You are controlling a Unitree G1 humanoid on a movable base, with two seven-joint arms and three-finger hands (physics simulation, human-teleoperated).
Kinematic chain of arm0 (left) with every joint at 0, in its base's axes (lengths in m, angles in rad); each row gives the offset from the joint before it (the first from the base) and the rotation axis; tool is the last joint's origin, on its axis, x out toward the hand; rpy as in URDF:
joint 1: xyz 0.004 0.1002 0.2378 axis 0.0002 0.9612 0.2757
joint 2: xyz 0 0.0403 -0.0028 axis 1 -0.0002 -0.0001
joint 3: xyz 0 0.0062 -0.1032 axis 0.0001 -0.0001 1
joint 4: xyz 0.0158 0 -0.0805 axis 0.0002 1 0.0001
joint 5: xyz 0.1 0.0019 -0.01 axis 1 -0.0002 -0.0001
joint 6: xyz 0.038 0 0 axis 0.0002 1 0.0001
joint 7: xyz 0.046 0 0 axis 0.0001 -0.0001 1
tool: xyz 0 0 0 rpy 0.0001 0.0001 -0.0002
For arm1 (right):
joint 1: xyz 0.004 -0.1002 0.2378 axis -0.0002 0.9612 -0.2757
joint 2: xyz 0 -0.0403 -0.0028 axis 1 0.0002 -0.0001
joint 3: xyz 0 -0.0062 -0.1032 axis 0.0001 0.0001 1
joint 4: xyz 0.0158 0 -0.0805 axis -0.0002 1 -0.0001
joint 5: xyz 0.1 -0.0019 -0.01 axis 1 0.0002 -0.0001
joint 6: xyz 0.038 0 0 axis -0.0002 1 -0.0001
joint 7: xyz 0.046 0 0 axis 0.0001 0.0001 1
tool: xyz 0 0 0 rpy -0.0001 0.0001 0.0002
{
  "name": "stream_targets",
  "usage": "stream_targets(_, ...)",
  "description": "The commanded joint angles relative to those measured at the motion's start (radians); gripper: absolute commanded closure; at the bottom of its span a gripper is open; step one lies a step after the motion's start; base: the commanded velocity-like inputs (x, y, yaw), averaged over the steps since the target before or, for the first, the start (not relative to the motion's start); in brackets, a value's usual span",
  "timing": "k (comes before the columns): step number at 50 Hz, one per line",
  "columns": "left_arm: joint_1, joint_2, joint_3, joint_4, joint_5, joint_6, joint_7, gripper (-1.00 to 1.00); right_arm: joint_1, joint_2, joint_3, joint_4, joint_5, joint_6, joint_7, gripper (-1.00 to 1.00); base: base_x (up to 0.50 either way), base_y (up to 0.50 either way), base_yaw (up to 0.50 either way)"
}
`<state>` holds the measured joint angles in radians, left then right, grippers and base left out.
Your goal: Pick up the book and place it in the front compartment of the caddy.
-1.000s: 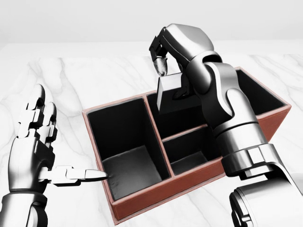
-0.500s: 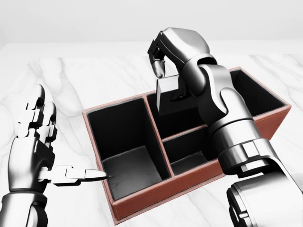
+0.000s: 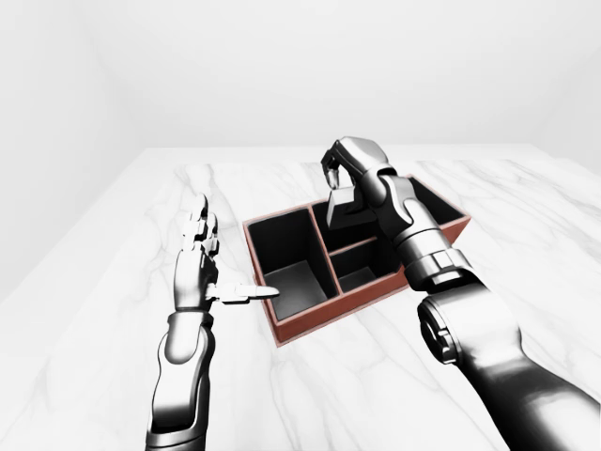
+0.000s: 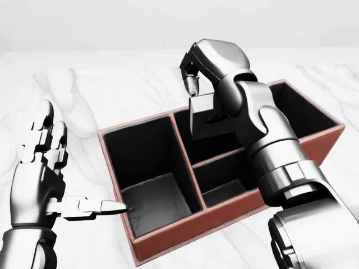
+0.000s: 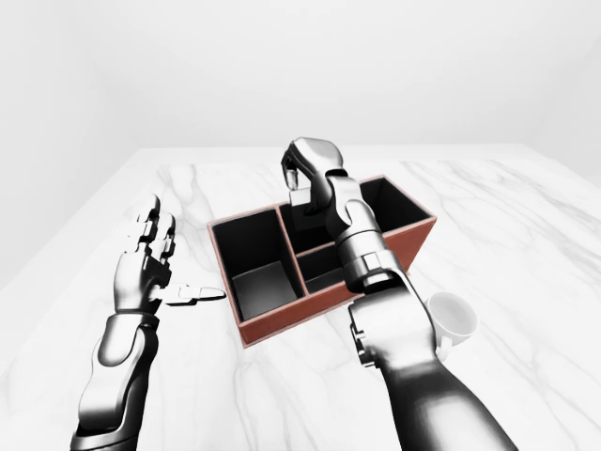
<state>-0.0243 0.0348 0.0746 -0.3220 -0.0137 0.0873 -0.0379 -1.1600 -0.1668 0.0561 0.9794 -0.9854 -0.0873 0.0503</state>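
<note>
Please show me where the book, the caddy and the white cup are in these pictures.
book (image 4: 203,116): head view, on its grey face below the right hand's fingers.
caddy (image 4: 185,232): head view, on its reddish outer wall near the bottom.
white cup (image 5: 453,319): right-eye view, on its rim beside the right arm.

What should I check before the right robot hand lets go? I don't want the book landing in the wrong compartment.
1. Small grey book held by the right robot hand: ok, fingers closed on it.
2. Book over the red-brown compartmented caddy: ok, above the upper middle compartment in the head view.
3. Whether that is the front compartment: cannot tell.
4. Book lowered inside: not ok, its top stands above the rim.
5. Left robot hand out of the way: ok, open at the caddy's left.
6. White mug clear: ok, apart from the caddy.
</note>
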Motion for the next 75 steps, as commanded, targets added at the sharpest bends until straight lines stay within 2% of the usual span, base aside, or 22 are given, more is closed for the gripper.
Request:
stream_targets(1,-0.001,0.000,0.001,0.002,0.001,0.000,0.000,-1.00,-0.018,0.000,-0.007,0.020,-0.006,0.000,-0.037,1.00,0.00,0.00,0.00)
stream_targets(30,-0.009,0.001,0.006,0.023,-0.007,0.000,0.007,-1.00,-0.032,0.014,-0.002,0.048,-0.007,0.000,-0.050,1.00,0.00,0.00,0.00)
stream_targets(75,-0.009,0.003,0.010,0.015,-0.011,0.000,0.011,-1.00,-0.057,0.028,0.011,0.181,-0.018,0.000,-0.133,1.00,0.00,0.00,0.00)
